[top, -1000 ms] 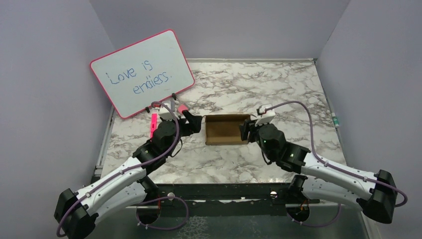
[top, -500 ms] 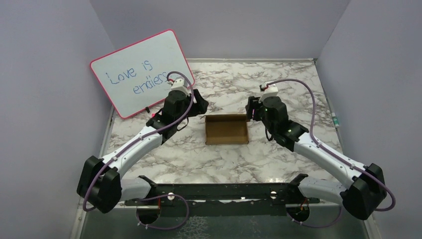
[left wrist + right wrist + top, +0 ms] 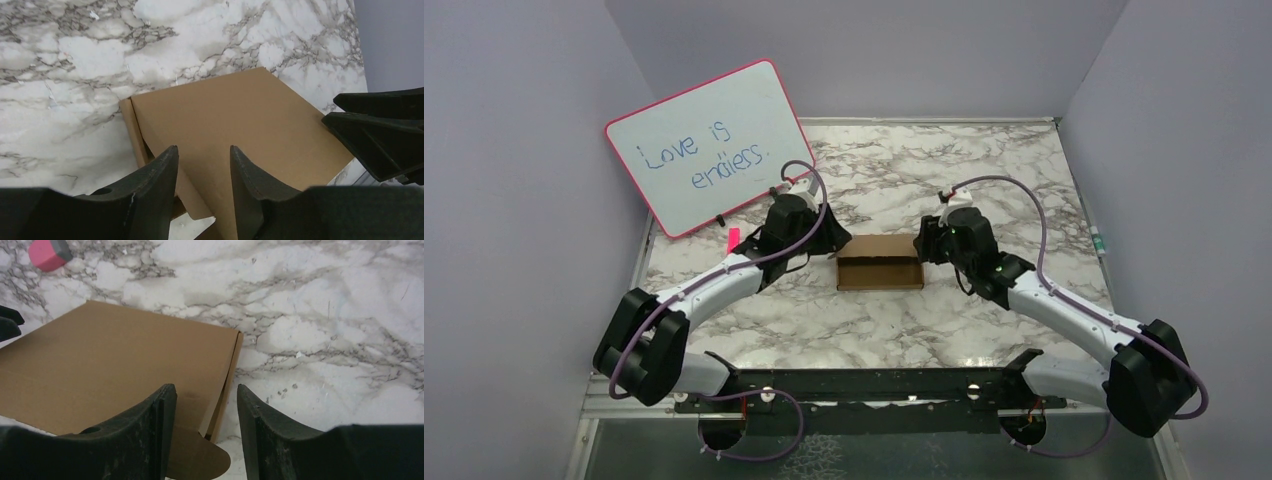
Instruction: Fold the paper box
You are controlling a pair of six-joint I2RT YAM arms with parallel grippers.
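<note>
Worktop (image 3: 984,170), white marble pattern, carries every item. Whiteboard (image 3: 709,145), pink-framed, stands propped at the far left, well apart from the work. Paper box (image 3: 880,262), plain brown corrugated, sits near the worktop's middle between the two arms; its lid panel is only partly folded over the tray, and one rounded tab (image 3: 200,460) sticks out loose at a corner. Left pincer (image 3: 202,150), jaws narrowly parted, hovers over the lid's left end and clamps nothing. Right pincer (image 3: 206,387), jaws likewise parted, sits astride the box's right edge without gripping. Pink marker (image 3: 733,238), small, lies beside the left arm. Step judged in hand: closing the lid. The next move likely calls for even downward pressure at both ends and tucking the loose tab inside the wall.
</note>
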